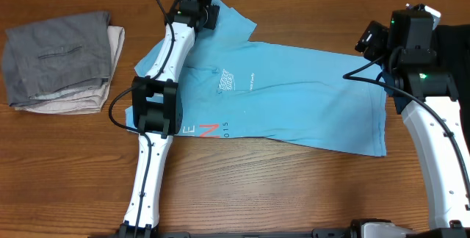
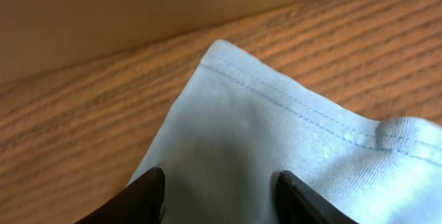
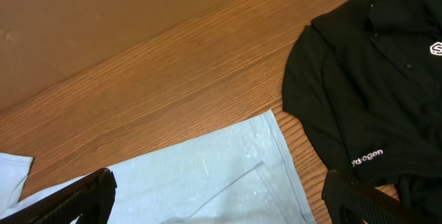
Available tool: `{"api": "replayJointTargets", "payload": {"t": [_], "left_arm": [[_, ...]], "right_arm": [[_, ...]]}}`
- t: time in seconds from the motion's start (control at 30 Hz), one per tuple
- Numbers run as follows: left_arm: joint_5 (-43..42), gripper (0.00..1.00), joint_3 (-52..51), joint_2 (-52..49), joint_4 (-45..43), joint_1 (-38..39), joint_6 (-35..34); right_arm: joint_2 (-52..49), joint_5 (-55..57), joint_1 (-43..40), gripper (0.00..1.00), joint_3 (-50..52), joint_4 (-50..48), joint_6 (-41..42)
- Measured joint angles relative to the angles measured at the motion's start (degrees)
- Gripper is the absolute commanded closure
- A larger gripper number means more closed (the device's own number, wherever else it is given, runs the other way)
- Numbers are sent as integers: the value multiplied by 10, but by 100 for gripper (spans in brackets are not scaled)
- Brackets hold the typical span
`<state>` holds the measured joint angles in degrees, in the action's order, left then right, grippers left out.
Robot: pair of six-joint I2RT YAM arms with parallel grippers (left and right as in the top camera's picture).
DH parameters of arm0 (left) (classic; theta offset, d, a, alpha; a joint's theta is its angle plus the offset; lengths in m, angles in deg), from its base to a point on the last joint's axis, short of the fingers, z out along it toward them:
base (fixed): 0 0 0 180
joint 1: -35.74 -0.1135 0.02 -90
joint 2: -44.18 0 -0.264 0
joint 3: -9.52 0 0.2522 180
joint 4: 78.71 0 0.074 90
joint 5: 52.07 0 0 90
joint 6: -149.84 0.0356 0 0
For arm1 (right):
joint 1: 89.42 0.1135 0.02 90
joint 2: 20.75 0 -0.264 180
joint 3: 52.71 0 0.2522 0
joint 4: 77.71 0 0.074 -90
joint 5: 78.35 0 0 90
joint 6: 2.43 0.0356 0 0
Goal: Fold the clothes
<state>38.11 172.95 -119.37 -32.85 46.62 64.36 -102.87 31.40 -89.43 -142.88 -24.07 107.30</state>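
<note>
- table (image 1: 66, 179): brown wood grain, carries everything.
- T-shirt (image 1: 294, 98): light blue, lies spread out flat across the middle of the table, running from under the left arm toward the right arm. One sleeve (image 1: 231, 19) points to the far edge. There are some wrinkles, and the right-hand edge is a bit uneven.
- left arm (image 1: 165, 62): white and black, reaches from the near edge over the shirt's left part to the far sleeve.
- right arm (image 1: 433, 128): white and black, at the right side of the table, its head just beside the shirt's right edge.
- grey folded pile (image 1: 59, 58): grey cloth on top of beige cloth, far left, well apart from the shirt.
- black garment (image 3: 373, 79): at the right, near the shirt's corner but not touching it, with small white lettering on it.
- left jaws: the fingertips (image 2: 148, 189) stand partly apart at the stitched sleeve hem, with blue cloth spanning the gap. The cloth is not pinched, only underneath.
- right jaws: spread wide, holding nothing, with the fingertips (image 3: 90, 193) over the shirt's corner and edge.
- white print (image 1: 231, 84): small logo and text mid-chest, facing up.
- coral-and-white letters (image 1: 209, 129): along the near edge, next to the left arm's elbow.
</note>
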Motion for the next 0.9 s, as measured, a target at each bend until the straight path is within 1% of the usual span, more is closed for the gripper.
{"api": "replayJointTargets", "payload": {"t": [0.23, 0.4, 0.63, 0.83, 0.9], "left_arm": [[7, 45, 16, 8, 79, -5, 0], [13, 41, 16, 14, 95, -5, -1], [22, 36, 11, 19, 77, -5, -31], [22, 37, 10, 25, 47, -5, -47], [22, 37, 10, 27, 26, -5, -50]], "right_arm": [[0, 0, 0, 0, 0, 0, 0], [0, 0, 0, 0, 0, 0, 0], [0, 0, 0, 0, 0, 0, 0], [0, 0, 0, 0, 0, 0, 0], [0, 0, 0, 0, 0, 0, 0]]}}
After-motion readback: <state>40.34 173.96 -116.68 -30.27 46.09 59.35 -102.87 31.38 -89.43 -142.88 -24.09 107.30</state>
